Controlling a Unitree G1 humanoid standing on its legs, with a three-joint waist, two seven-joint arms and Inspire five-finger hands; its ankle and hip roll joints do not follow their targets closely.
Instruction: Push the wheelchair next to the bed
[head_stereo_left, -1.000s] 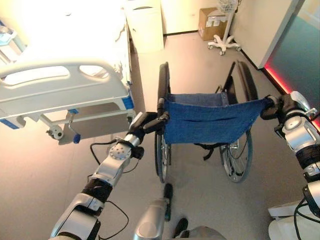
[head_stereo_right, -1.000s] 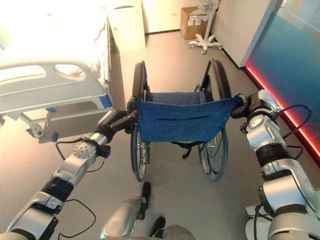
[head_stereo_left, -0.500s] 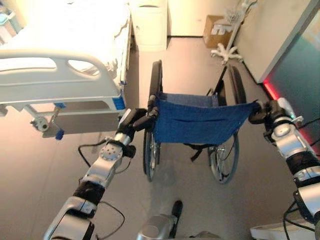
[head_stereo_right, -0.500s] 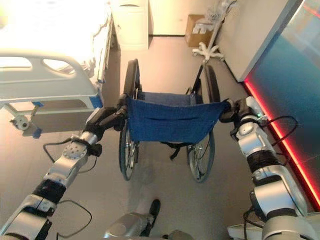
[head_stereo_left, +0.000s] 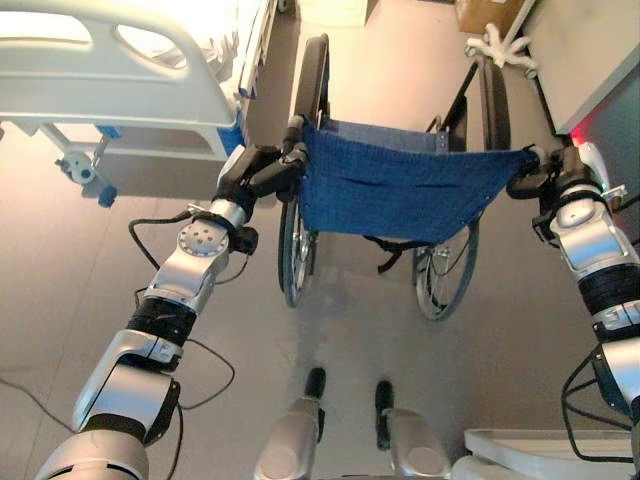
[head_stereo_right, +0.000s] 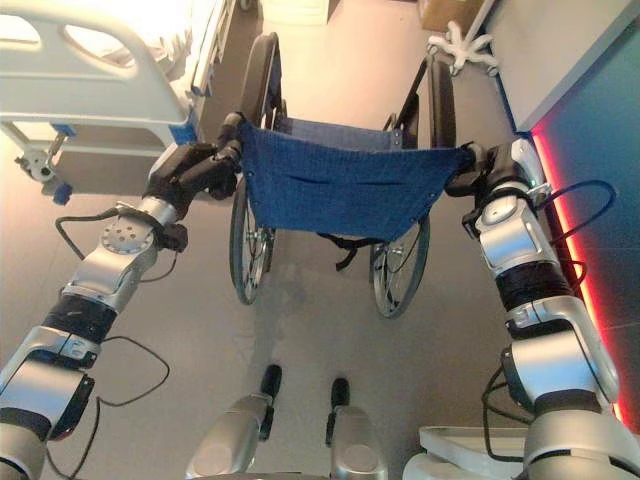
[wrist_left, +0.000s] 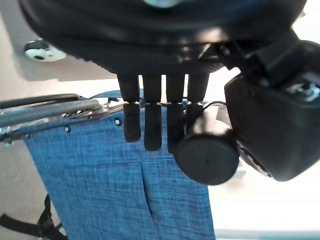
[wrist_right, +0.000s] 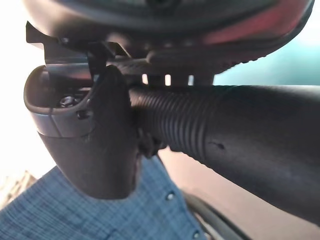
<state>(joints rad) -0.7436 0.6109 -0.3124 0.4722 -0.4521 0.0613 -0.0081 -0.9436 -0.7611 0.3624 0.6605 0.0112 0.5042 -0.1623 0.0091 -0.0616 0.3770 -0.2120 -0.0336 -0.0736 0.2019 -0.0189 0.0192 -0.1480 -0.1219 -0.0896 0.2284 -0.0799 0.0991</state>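
Observation:
The wheelchair (head_stereo_left: 400, 195), with a blue cloth backrest and black wheels, stands on the floor in front of me, facing away. My left hand (head_stereo_left: 255, 172) is shut on its left push handle (wrist_left: 206, 155), with the fingers (wrist_left: 150, 125) curled over the black grip beside the blue cloth (wrist_left: 125, 195). On the other side, my right hand (head_stereo_left: 545, 180) is shut on the ribbed right push handle (wrist_right: 225, 145). The white bed (head_stereo_left: 110, 90) lies at the upper left, and its footboard corner is close to the wheelchair's left wheel (head_stereo_left: 296, 250).
A white wheeled stand base (head_stereo_left: 497, 40) and a cardboard box (head_stereo_left: 480, 12) are ahead on the right. A wall with a red light strip (head_stereo_right: 570, 130) runs along the right side. A white cabinet (head_stereo_left: 335, 10) stands past the bed. A white object (head_stereo_left: 540, 450) lies at the lower right.
The whole view has shifted and tipped down as I walked. The wheelchair has rolled forward, and its left wheel is now beside the bed's foot corner. Both hands kept hold of the handles.

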